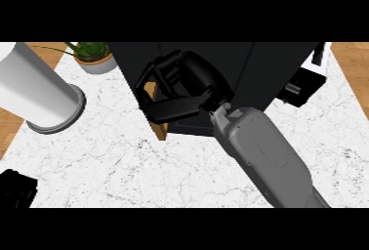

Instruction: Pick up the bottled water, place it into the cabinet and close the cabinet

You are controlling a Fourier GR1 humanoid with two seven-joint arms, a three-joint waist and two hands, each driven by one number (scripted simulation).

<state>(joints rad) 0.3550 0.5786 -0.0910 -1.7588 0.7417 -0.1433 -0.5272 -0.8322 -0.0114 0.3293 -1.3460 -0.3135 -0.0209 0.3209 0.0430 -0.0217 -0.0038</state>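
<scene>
White marbled table (pixel 108 166) with wood floor at both sides; a dark cabinet (pixel 238 63) stands at the far middle, seen from above. My right hand (pixel 184 90) is at the cabinet's front left edge, where a wooden strip (pixel 161 129) shows, probably the door's edge or the inner wall. Its fingers are curled, thumb below; whether they wrap anything I cannot tell, since the hand hides what is under it. Left hand (pixel 16 188): only a dark part at the lower left edge, its pose unreadable.

Bottle: I cannot see it anywhere. It may be inside the cabinet or hidden in the curled hand.

Judgement: the step is either release inside or the door closing. To do it well I would confirm that the bottle stands clear of the door's path, then push the door along its swing with the forearm (pixel 267 156) kept off the cabinet face.

Also present: a white cylinder (pixel 36 93) at left, a potted plant (pixel 93 56) behind it, a black-and-white appliance (pixel 306 78) at right.
</scene>
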